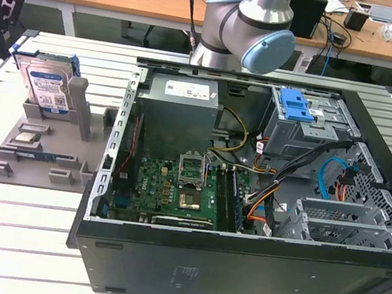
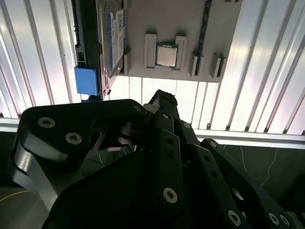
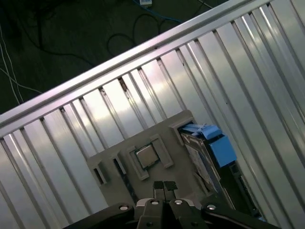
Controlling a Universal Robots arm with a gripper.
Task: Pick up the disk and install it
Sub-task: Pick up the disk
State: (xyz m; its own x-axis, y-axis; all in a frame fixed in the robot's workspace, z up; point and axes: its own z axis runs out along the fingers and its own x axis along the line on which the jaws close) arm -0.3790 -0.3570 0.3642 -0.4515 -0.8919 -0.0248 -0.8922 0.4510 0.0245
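Saw black linkage gripper [image 3: 164,187] clenched, empty, near grey plastic fixture tray [image 3: 167,129]. Spotted blue-framed silver rectangular hard drive [image 3: 198,155] standing on edge just ahead of it, offset sideways. Likely needed jaws opened, centred across thin faces before descent.

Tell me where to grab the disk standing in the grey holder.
Probably pinch the disk across its flat faces near the top edge, coming from above. It stands on edge in the grey holder, so its top is free while the holder blocks its lower part.
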